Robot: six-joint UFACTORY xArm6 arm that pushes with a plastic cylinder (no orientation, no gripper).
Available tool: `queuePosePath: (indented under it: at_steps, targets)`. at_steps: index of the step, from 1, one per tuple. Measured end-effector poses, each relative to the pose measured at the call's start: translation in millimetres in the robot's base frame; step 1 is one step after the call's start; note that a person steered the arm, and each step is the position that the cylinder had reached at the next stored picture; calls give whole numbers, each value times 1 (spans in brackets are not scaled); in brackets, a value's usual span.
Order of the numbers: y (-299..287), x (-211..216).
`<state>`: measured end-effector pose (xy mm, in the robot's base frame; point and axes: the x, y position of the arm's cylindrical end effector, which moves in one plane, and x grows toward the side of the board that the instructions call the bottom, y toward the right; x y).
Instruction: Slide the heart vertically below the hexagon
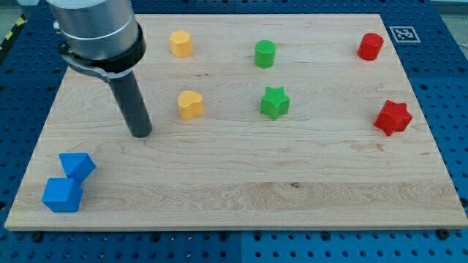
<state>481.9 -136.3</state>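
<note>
A yellow heart block (190,105) lies on the wooden board (241,183), left of centre. A yellow hexagon block (180,44) lies near the view's top, almost straight above the heart. My tip (140,134) rests on the board to the left of the heart and slightly lower, a short gap away, touching no block. The rod rises up and to the left into the arm's grey body.
A green cylinder (265,54) and a green star (275,102) lie at centre. A red cylinder (371,46) and a red star (393,117) lie at the right. Two blue blocks (77,166) (61,195) sit at the bottom left corner.
</note>
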Motion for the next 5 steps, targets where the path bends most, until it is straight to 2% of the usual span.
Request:
queuePosePath:
  at_steps: [2,3,4,5]
  targets:
    - [97,16]
    - [104,5]
    - [106,-46]
    - [103,-59]
